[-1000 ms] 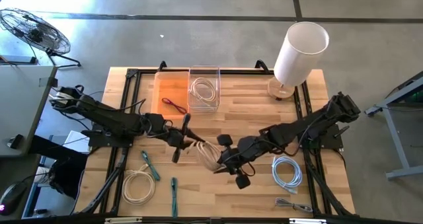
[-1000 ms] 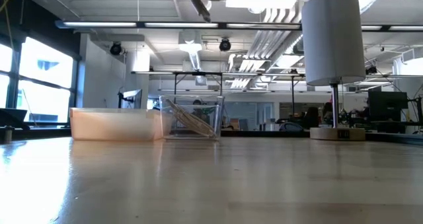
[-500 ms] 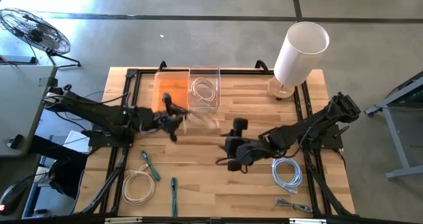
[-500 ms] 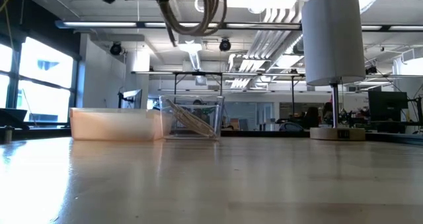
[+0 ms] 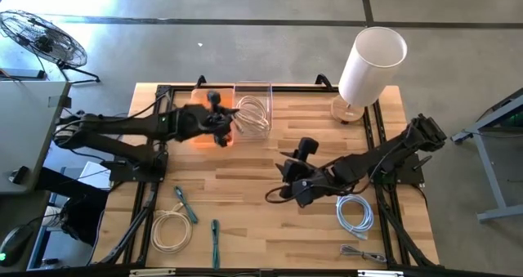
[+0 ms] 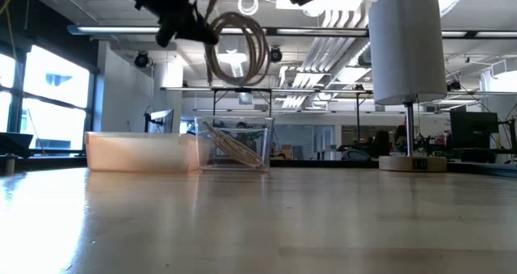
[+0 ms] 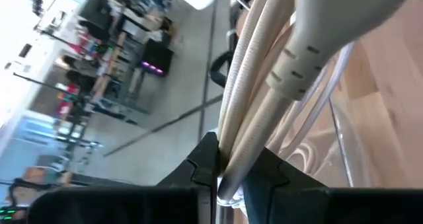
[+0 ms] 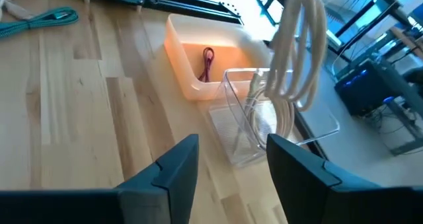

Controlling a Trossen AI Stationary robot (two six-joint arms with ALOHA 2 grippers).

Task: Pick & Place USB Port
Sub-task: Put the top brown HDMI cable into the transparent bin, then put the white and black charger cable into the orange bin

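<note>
A beige coiled cable [image 6: 238, 48] hangs in the air from my left gripper [image 5: 227, 123], which is shut on it above the clear box [image 5: 252, 113] at the table's far edge. The coil also shows in the right wrist view [image 8: 297, 45]. The clear box holds another coiled cable [image 8: 264, 118]. An orange bin [image 8: 192, 65] beside it holds a red cable [image 8: 208, 59]. My right gripper [image 5: 282, 187] hovers open over the table's middle, touching nothing. My left gripper pinches several strands of the beige coil [image 7: 231, 151] between its two fingers [image 7: 201, 164]. The coil is lifted clear and hangs as loose loops [image 6: 242, 56] beside the gripper, above the clear box.
A white lamp [image 5: 368, 60] stands at the far right corner. A white cable coil [image 5: 355, 212] and a grey cable [image 5: 364, 252] lie near right. A beige coil [image 5: 170, 228] and two teal cables [image 5: 186, 205] [image 5: 215, 243] lie near left.
My left gripper has carried the beige coil from the table's middle toward the far edge, to above the clear box, turning as it went. My right gripper, which was beside the coil, has stayed near the middle, but moved somewhat toward the far edge.
</note>
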